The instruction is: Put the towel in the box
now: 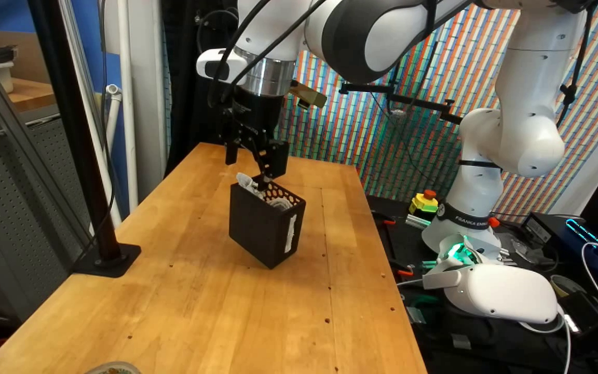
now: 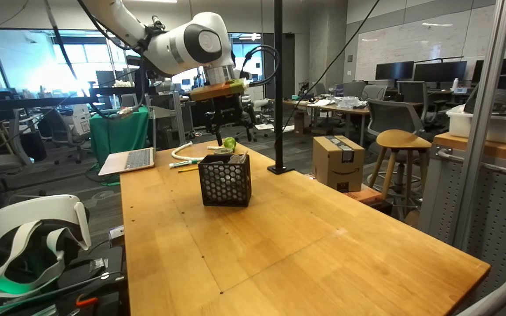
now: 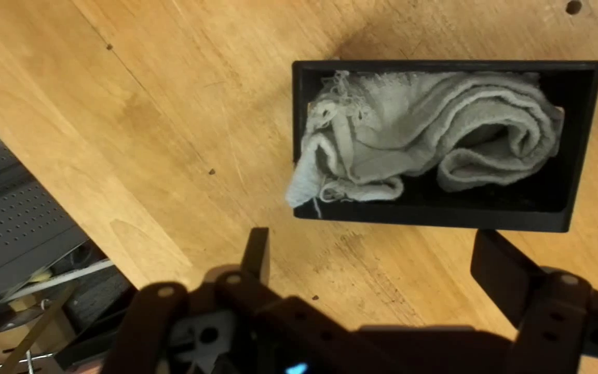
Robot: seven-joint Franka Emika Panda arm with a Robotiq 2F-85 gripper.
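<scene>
Towel [image 3: 418,130]: lying inside the box [image 3: 444,218], a corner [image 3: 301,187] sticking up at eight o'clock (wrist view).
Gripper [image 3: 371,250]: standing spread, empty, at the box's seven.
Loose corner: swinging low, you might be hooking it and pulling the towel out.

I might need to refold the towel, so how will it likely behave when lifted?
The towel is probably floppy, given its curling folds. Loosely coiled in the box, it would likely unroll as it rises. Its frayed threads might snag.

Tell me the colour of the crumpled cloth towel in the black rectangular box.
The towel is light grey; it shows best in the wrist view.
</scene>
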